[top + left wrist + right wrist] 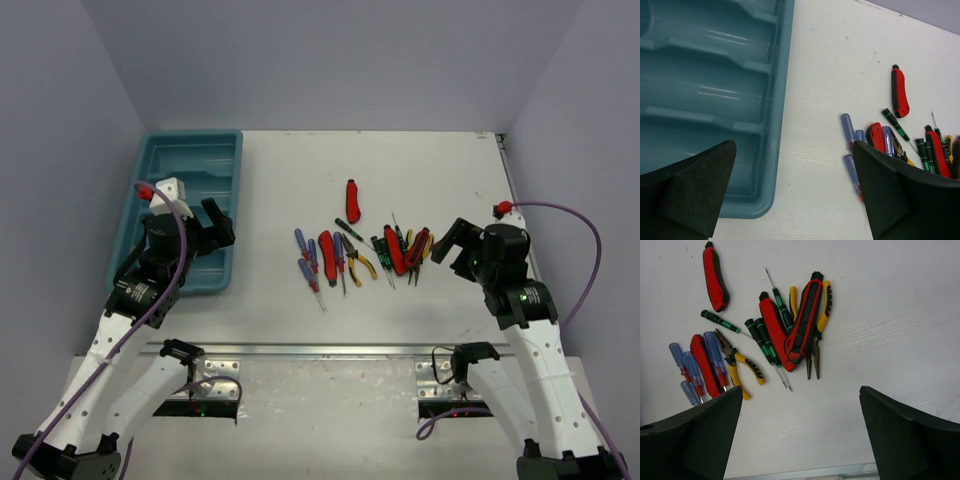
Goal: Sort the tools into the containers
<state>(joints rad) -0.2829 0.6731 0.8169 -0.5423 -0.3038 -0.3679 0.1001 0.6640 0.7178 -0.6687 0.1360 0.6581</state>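
Observation:
The tools lie in a loose pile [360, 250] mid-table. It holds blue-handled screwdrivers [690, 370], yellow-handled pliers [742, 365], thin green-and-black screwdrivers [762, 342] and red-handled tools [802, 322]. One red-handled tool [352, 201] lies alone behind the pile. The teal tray [238, 200] sits at the far left, and its long compartments [705, 90] look empty. My left gripper [215, 228] is open and empty over the tray's near right corner [794, 150]. My right gripper [452, 243] is open and empty, just right of the pile [801, 395].
The white table [420, 160] is bare behind and beside the pile. A metal rail [330, 350] runs along the near edge. Grey walls close in the back and both sides.

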